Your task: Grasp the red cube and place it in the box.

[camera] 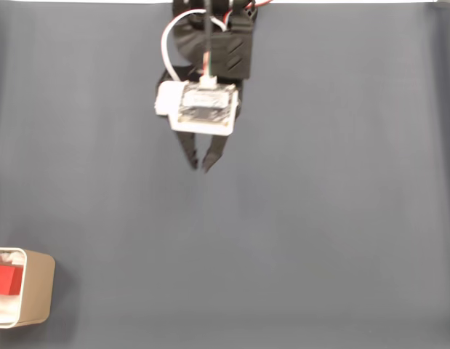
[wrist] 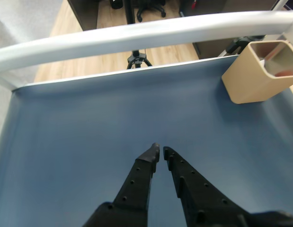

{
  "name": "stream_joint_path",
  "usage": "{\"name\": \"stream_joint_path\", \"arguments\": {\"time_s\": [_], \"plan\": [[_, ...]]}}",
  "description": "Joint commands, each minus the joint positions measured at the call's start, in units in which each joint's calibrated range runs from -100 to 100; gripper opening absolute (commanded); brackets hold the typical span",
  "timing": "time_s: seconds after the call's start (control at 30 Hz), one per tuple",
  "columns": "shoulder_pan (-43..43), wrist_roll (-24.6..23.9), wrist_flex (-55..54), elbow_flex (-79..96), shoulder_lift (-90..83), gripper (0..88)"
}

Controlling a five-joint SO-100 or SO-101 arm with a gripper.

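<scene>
- Fixed view: my gripper point(camera: 201, 166) hangs in the upper centre of the frame over the blue-grey table point(camera: 319, 218), its two dark fingers drawn almost together with only a sliver of gap at the tips, holding nothing.
- Fixed view: the box point(camera: 37, 287) sits at the lower left edge of the frame, well apart from my gripper; the red cube point(camera: 6, 279) lies inside it against the white interior.
- Wrist view: my gripper point(wrist: 160, 151) rises from the bottom centre, fingertips nearly touching above bare table point(wrist: 89, 132).
- Wrist view: the box point(wrist: 253, 75) stands at the upper right; a reddish patch shows inside, too faint to identify.
</scene>
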Motion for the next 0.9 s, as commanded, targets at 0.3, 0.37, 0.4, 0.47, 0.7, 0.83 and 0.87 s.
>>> {"name": "stream_joint_path", "arguments": {"time_s": [0.3,0.37,0.4,0.47,0.7,0.83,0.87], "plan": [[-2.29,0.39,-0.61,28.45,-25.77,0.0],[-2.36,0.54,-0.2,32.55,-29.06,0.0],[-2.5,0.59,0.21,34.65,-30.96,0.0],[-2.64,0.83,1.03,38.57,-34.43,0.0],[-3.0,1.37,6.52,49.16,-45.09,0.0],[-2.85,1.32,10.21,51.99,-48.99,0.0],[-3.14,1.03,11.36,52.08,-49.42,0.0]]}}
